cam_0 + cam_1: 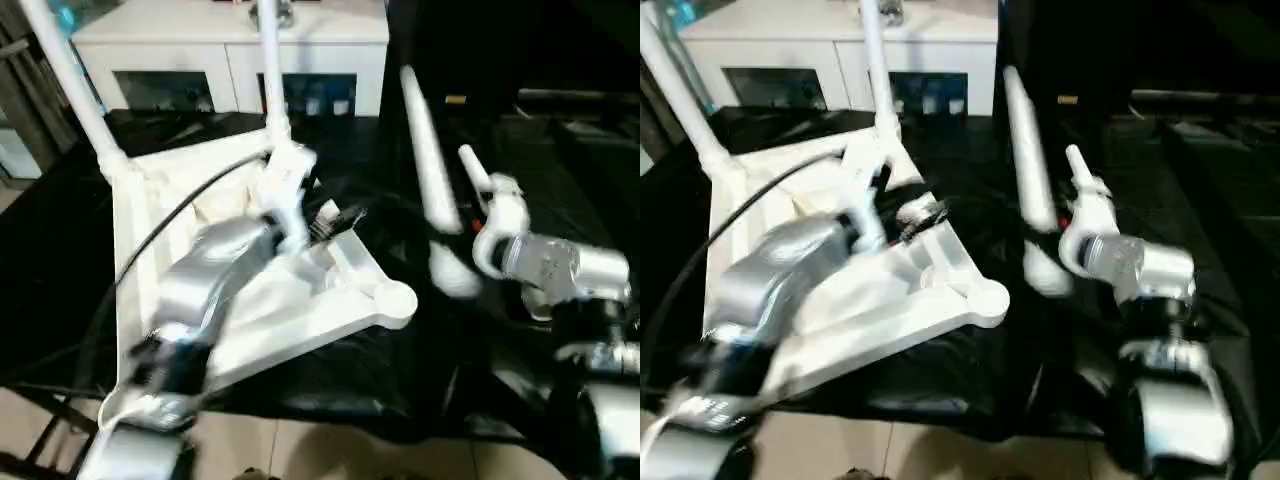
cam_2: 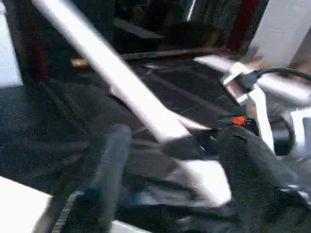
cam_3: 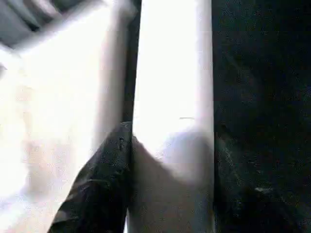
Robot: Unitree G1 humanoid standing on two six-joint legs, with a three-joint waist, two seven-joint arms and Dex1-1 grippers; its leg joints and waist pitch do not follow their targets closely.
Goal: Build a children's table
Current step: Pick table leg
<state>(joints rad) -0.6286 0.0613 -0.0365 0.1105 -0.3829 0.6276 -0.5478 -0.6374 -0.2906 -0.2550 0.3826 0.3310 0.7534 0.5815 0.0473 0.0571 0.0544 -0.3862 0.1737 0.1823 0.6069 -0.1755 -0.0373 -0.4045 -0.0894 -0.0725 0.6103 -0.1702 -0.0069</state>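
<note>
The white tabletop (image 1: 330, 290) lies underside up on the black-covered worktop (image 1: 60, 250), two legs (image 1: 75, 85) already upright in its far corner sockets. The right gripper (image 3: 170, 160) is clamped on a third leg (image 1: 428, 170), tilted just off the tabletop's right corner. The left gripper (image 2: 170, 165) hangs over the tabletop's right edge, fingers (image 2: 109, 170) apart, holding nothing.

The white tabletop (image 1: 300, 310) lies ribbed side up under my left gripper (image 1: 325, 225), two legs (image 1: 272, 75) standing in its far sockets. My right gripper (image 1: 452, 228) clasps a third leg (image 1: 425, 160), upright, tilted.
</note>
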